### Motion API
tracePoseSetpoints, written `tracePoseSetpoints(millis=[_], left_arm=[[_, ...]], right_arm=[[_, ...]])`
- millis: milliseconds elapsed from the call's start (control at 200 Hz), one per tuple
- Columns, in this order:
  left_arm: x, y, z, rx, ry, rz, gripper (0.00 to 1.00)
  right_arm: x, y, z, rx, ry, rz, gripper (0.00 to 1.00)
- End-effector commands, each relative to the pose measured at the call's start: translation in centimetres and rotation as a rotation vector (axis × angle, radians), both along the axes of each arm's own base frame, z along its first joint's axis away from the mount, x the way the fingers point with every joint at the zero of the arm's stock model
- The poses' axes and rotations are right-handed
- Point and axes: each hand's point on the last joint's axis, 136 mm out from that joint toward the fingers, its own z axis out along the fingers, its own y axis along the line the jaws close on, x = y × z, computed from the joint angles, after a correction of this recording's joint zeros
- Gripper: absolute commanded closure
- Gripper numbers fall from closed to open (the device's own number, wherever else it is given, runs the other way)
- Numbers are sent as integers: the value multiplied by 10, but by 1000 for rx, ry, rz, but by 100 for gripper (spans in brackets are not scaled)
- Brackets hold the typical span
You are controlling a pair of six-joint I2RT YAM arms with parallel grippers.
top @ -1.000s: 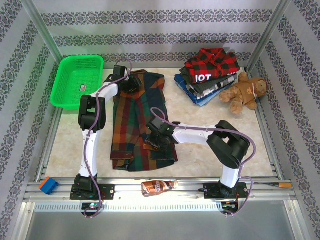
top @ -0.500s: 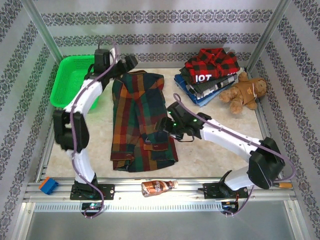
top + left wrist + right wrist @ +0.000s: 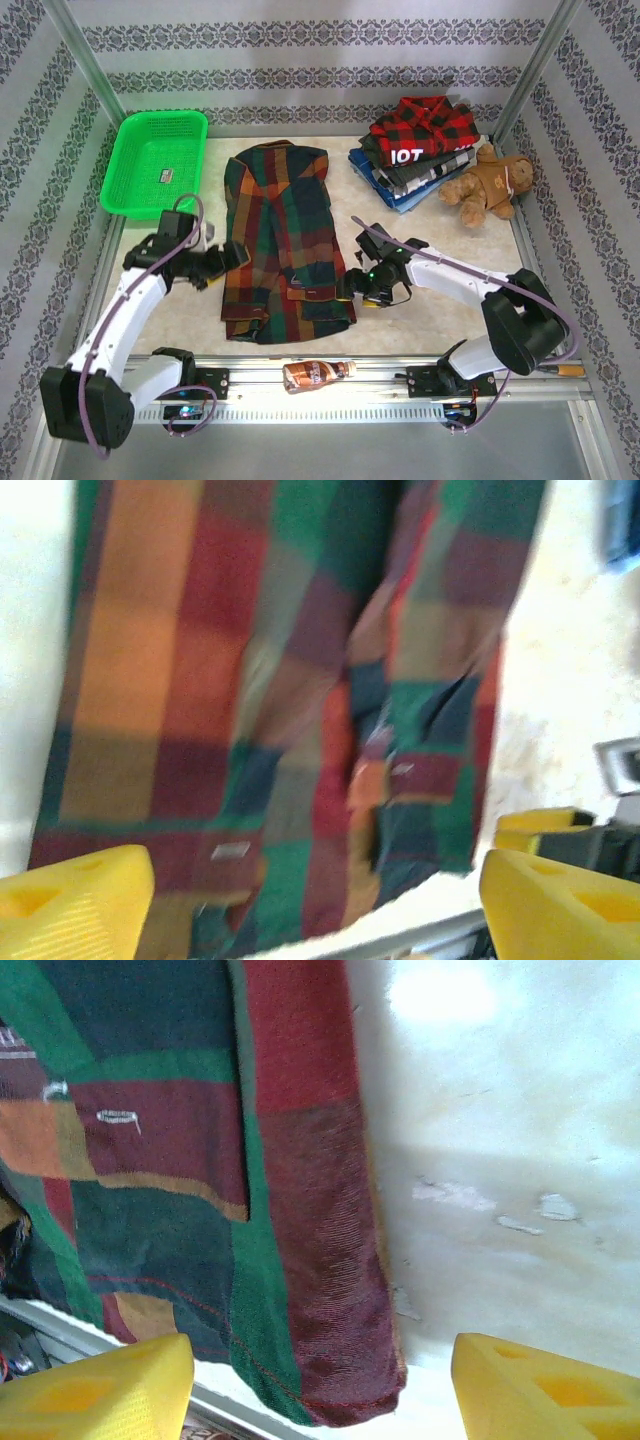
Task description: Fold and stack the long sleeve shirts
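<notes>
Lab test cell: aluminium frame (image 3: 380, 385), wallpapered walls (image 3: 320, 40)

White block letters reading "IOT" stand on the folded dark shirt (image 3: 405, 155) in the stack at the upper right of the top view. The sticker (image 3: 163, 176) inside the green basket (image 3: 115, 170), the wrapper of the bottle (image 3: 317, 374) at bottom centre, and the small white tags (image 3: 231, 851) on the plaid shirt (image 3: 280, 230) are too small or blurred to read.
</notes>
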Motion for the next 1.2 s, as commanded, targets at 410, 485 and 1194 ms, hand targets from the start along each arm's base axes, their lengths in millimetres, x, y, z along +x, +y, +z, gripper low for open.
tracePoseSetpoints(millis=[410,485,1194], left_arm=[[-82,0,-72,71,340,47,32],[-86,0,-81,80,363,54,34],[-71,-12,-120,112,371,99,41]], right_arm=[[-20,15,-23,62,61,125,37],[-21,15,-24,60,65,124,38],[-22,20,-35,55,96,126,43]])
